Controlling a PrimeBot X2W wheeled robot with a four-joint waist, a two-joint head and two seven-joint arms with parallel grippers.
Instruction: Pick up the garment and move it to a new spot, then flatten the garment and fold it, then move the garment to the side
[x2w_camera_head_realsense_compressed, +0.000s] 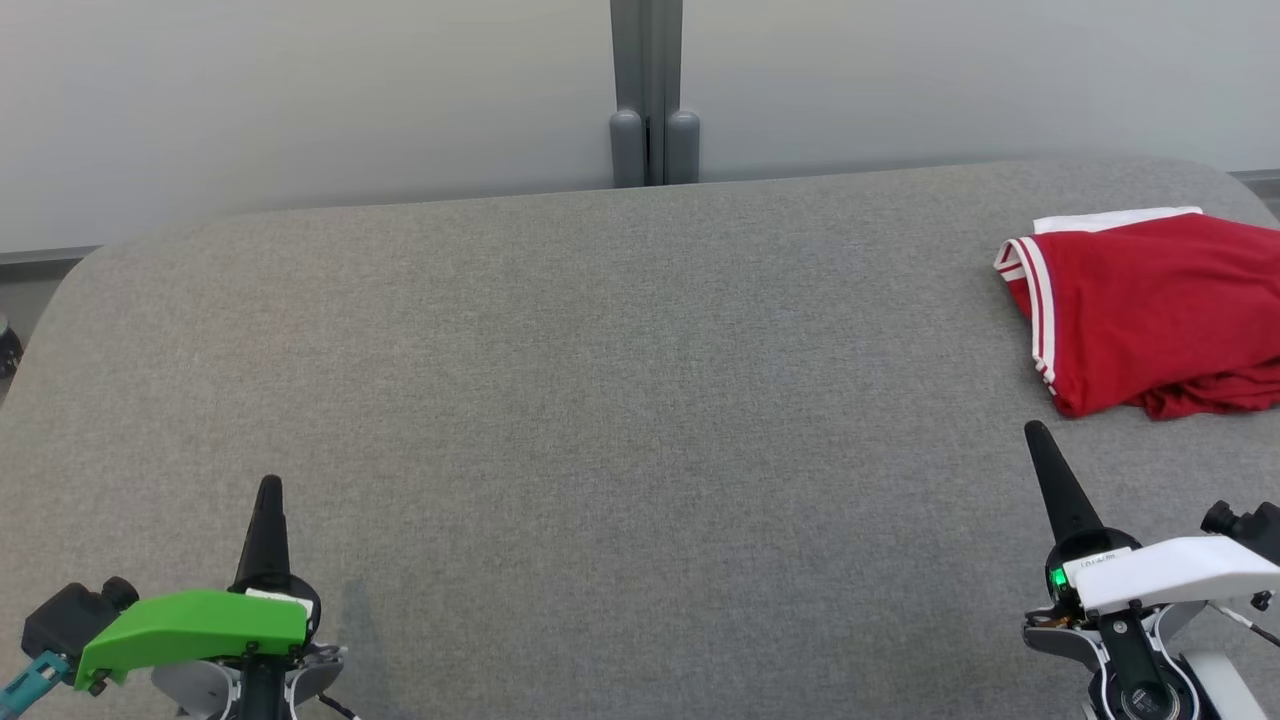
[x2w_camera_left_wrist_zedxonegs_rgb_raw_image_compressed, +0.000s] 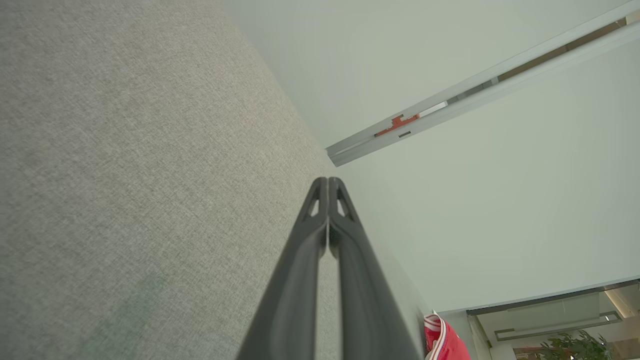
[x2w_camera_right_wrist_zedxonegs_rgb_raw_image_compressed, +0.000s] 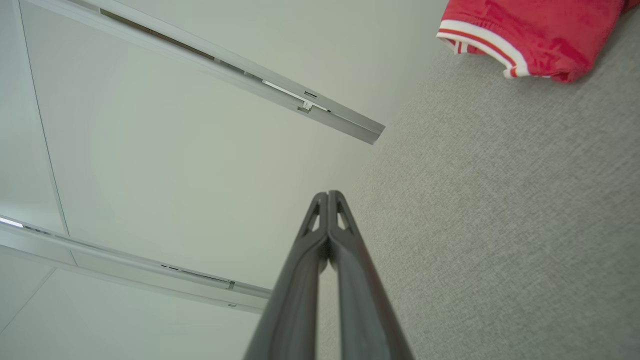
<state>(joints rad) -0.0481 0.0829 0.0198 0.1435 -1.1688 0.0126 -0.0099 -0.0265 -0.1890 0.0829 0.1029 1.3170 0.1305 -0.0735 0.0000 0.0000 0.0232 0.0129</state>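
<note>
Cloth garment (x2w_camera_head_realsense_compressed: 1150, 310); table (x2w_camera_head_realsense_compressed: 600, 400) apparently woven, matt.

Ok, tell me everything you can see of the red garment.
The garment is red, soft-looking cloth with white-striped trim along one hem and a white strip at its far edge. It lies loosely folded, rumpled at its near edge, on the grey fabric table at the far right, cut off by the head view's edge. In view, only the table touches it; the right fingers sit apart from it.
</note>
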